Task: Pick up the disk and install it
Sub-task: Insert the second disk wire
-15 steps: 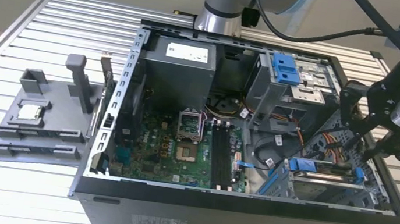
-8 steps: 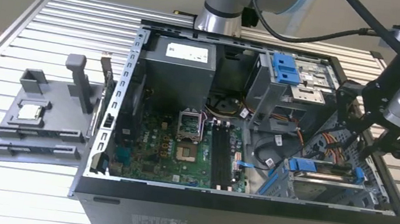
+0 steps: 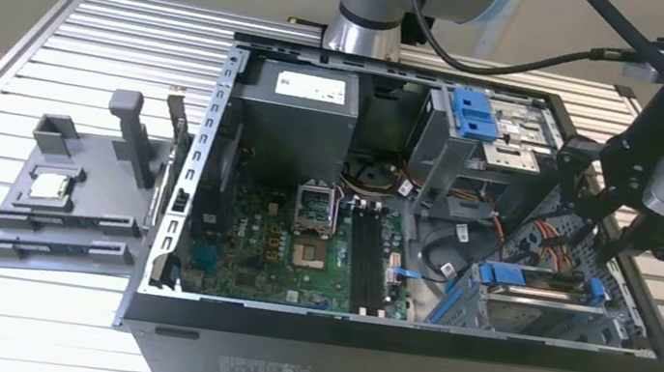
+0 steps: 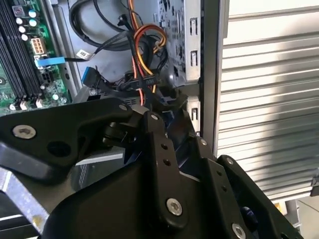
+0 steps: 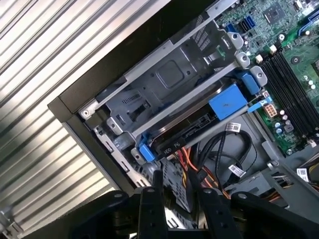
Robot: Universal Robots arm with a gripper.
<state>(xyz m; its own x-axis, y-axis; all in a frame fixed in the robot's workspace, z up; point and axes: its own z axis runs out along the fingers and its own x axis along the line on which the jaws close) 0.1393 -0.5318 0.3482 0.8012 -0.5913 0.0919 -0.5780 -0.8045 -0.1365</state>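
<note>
The disk [image 3: 542, 295] stands on edge in the lower drive cage at the front right corner of the open computer case, its blue bracket [image 3: 513, 275] around it. In the first wrist view the disk [image 5: 197, 124] shows edge-on inside the grey metal cage [image 5: 172, 74], with blue bracket ends at both sides and cables plugged into its near edge. My gripper [image 3: 605, 246] hangs just above and beyond the cage, by the case's right wall. Its black fingers [image 5: 149, 204] stand apart, and the gripper [image 5: 177, 199] is open with only cables seen through the gap.
A motherboard [image 3: 298, 240] fills the case floor, with a power supply [image 3: 306, 95] at the back. A blue tab [image 3: 479, 114] sits on the upper bay. Orange and black cables [image 5: 204, 164] crowd beside the cage. A grey fixture [image 3: 68, 208] holding a small square chip [image 3: 52, 188] stands on the slatted table, at the exterior view's left.
</note>
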